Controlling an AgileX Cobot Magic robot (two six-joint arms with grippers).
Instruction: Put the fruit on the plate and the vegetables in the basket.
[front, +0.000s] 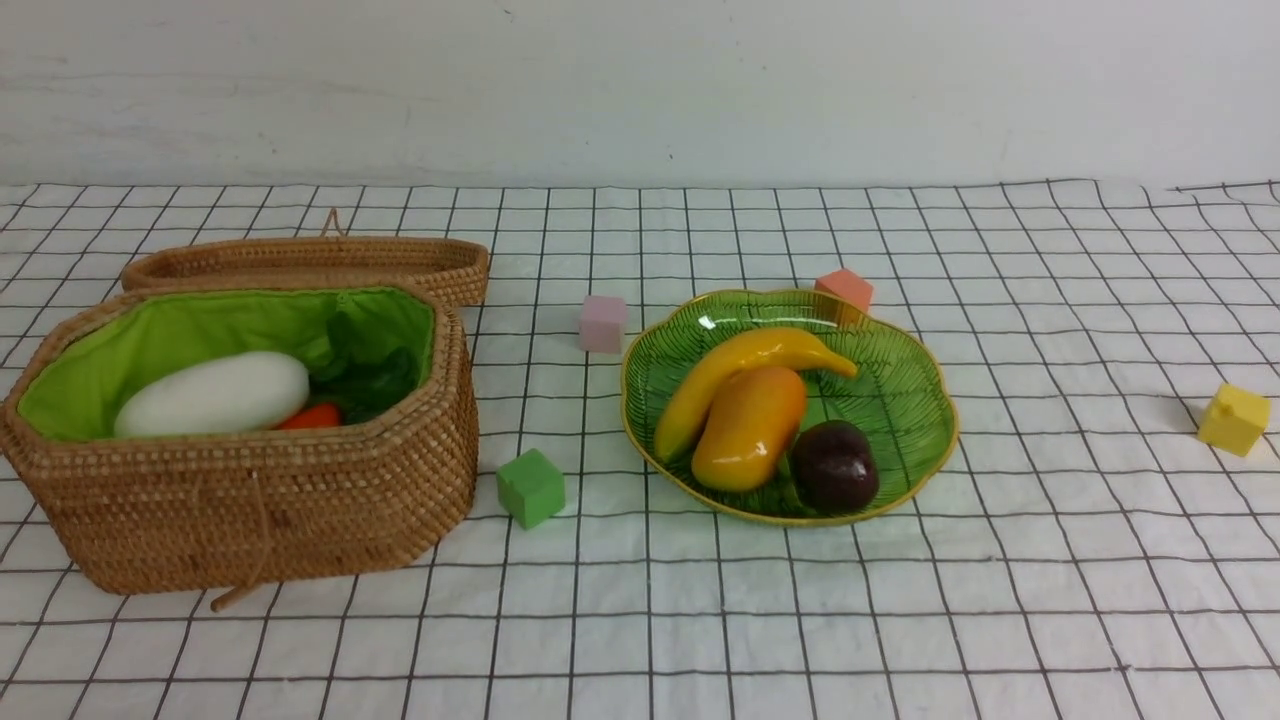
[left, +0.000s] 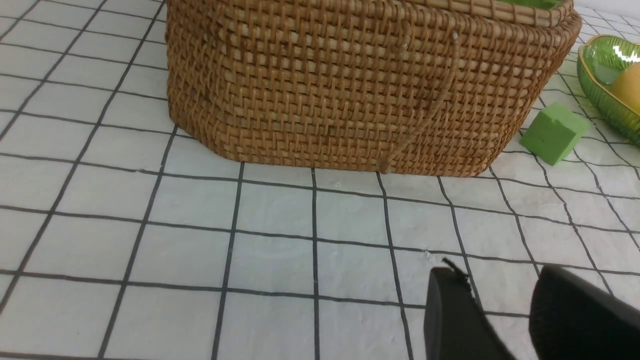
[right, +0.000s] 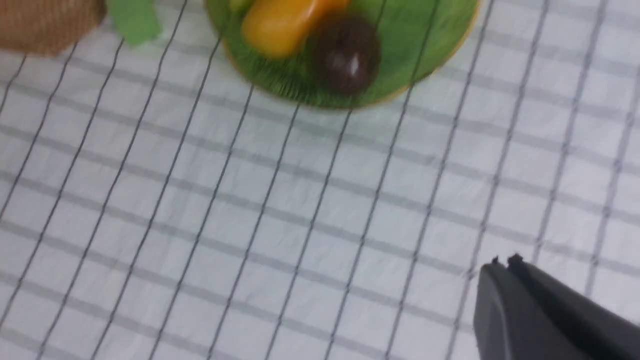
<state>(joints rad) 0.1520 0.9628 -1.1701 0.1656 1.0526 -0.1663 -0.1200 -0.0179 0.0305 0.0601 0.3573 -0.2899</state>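
banana (front: 745, 372), mango (front: 748, 425), mangosteen (front: 835, 466) lying on plate (front: 915, 400) | radish (front: 212, 394) sitting in basket (front: 250, 500) | left gripper (left: 500, 287) hovering, jaws apart, empty | right gripper (right: 505, 265) hovering, jaws together, empty

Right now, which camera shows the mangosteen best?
The front view: the mangosteen sits sharp and whole at the plate's near edge, beside the mango. The right wrist view shows it blurred; the left wrist view misses it.

The front view looks forward over the whole bench (front: 1000, 620). Only the left wrist view sits low and near it. All three views show the plate (front: 905, 400) (left: 597, 75) (right: 440, 45).
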